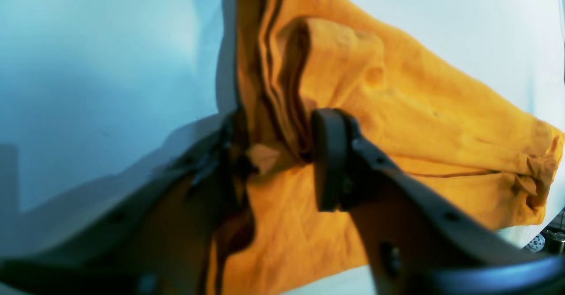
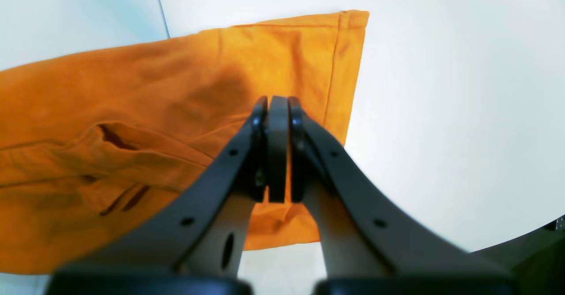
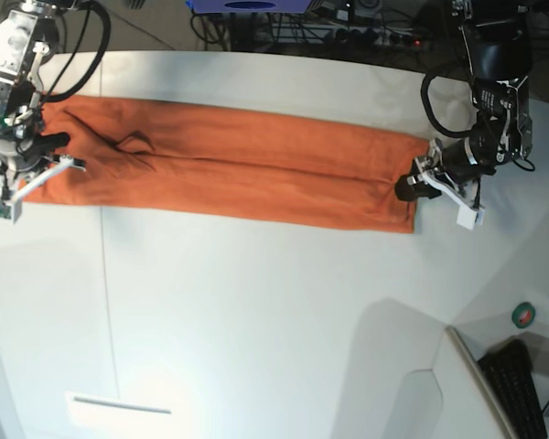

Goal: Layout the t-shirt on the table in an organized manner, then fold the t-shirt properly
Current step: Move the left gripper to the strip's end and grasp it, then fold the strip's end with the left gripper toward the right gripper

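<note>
The orange t-shirt (image 3: pixel 229 165) lies folded lengthwise into one long narrow band across the far part of the white table (image 3: pixel 274 311), running from near the table's left edge to near its right edge as the base view shows it, with a slight slant so that its right end sits a little closer to the near edge. A small pucker of cloth rises near the band's left end, and a long crease runs along its middle. The thin dark seam (image 3: pixel 105 293) of the table passes under the band toward its left end. The left gripper (image 1: pixel 282 153) is at the band's right end in the base view; its wrist camera shows the two dark jaws apart with a gathered bunch of orange folds between them, still closing and not yet holding the shirt's edge. The right gripper (image 2: pixel 278 147) is at the band's left end, over the hemmed corner of the cloth; its jaws are pressed flat together with nothing visible between the pads, and whether its tips touch the fabric below I cannot tell. A green roll of tape (image 3: pixel 524 315) lies beyond the table's near right corner, beside a dark keyboard (image 3: pixel 512 384).
</note>
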Motion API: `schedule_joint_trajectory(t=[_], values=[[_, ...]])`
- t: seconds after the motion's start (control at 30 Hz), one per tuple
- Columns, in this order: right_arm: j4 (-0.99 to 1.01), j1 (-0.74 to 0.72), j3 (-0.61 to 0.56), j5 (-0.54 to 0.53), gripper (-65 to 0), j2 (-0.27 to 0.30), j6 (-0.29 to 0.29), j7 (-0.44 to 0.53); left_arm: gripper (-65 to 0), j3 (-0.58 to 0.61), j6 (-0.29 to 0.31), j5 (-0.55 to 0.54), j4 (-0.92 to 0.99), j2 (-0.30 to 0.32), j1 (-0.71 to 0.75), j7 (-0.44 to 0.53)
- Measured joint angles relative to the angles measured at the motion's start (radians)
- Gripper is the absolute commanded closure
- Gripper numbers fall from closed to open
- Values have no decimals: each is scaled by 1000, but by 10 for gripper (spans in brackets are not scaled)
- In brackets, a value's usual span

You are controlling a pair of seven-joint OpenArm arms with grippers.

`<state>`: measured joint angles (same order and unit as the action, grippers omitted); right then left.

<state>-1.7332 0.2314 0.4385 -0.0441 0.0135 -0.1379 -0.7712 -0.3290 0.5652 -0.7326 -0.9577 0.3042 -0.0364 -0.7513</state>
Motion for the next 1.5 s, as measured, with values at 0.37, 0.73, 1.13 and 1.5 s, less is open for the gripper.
schedule_joint_trajectory(t=[0.37, 0.73, 1.13, 1.5], values=[[0, 0, 0, 0, 0, 0, 0, 0, 0, -2, 5, 287, -7, -2, -41, 84], [0, 0, 0, -1, 0, 0, 0, 0, 0, 0, -180, 389, -371, 19, 95, 49], [0, -4, 0, 0, 0, 0, 0, -3, 0, 115, -278, 393, -800, -75, 154, -267], [0, -6, 0, 0, 0, 0, 0, -3, 0, 332, -278, 429, -785, -172, 150, -270]])
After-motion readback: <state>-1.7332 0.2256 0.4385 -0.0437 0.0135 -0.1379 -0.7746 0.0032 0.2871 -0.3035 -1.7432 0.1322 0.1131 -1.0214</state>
